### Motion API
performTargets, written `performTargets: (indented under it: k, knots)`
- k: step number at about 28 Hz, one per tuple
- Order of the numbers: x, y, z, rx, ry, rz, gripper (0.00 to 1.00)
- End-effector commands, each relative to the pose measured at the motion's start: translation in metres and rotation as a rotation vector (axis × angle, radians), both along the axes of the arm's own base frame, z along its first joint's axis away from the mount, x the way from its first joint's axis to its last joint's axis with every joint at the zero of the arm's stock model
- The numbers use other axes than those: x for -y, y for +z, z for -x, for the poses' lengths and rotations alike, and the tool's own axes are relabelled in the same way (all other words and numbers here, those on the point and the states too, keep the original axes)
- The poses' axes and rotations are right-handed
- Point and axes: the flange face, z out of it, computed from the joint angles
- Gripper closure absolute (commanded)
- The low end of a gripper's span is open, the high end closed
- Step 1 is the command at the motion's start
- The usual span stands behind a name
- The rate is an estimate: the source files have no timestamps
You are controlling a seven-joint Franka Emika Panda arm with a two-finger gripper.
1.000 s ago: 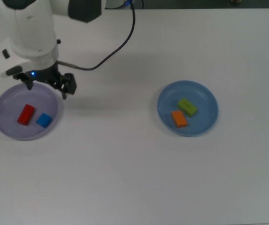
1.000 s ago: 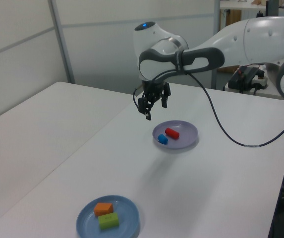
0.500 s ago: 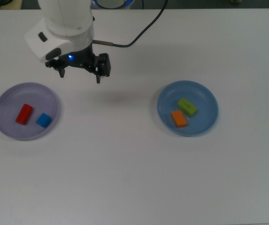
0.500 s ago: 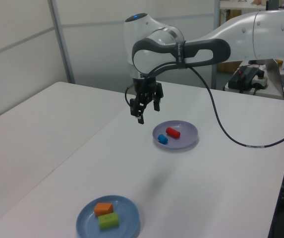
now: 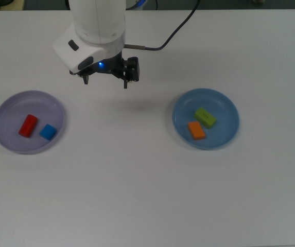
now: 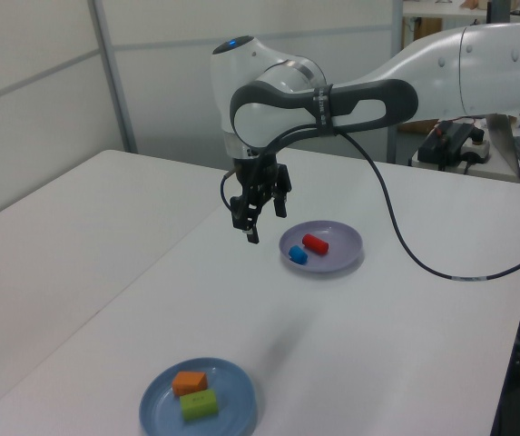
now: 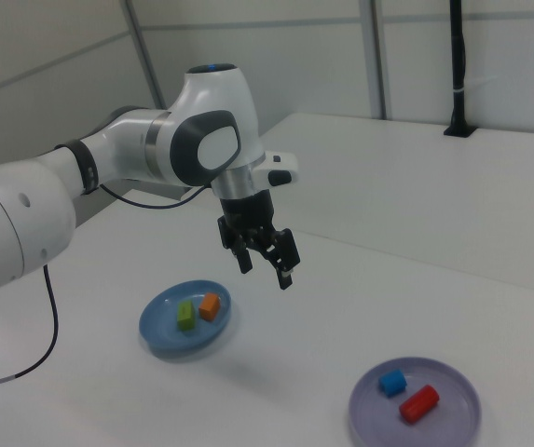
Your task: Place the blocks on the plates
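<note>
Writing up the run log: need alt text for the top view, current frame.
Four blocks sit on two plates on a white table: red block and blue block on the lavender plate, green block and orange block on the blue plate. The pincer hangs open and empty between the plates.

The table (image 5: pixel 147 195) looks matt, smooth and white. Both plates, lavender plate (image 5: pixel 5 139) and blue plate (image 5: pixel 224 105), look like smooth plastic with slight sheen. The arm's shell (image 6: pixel 477 64) is glossy white plastic.

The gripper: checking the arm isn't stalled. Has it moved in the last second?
Yes. In the top view the gripper has left the lavender plate, moving towards the blue plate.
</note>
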Motion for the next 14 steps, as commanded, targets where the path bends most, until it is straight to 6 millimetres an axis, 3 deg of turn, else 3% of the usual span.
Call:
performTargets:
  k: [1, 6, 14]
  knots:
    - [-0.015, 0.001, 0.006, -0.023, 0.031, -0.026, 0.0]
    - [-0.031, -0.006, 0.009, -0.06, 0.056, -0.024, 0.0]
    - [-0.033, -0.007, 0.01, -0.065, 0.063, -0.024, 0.0]
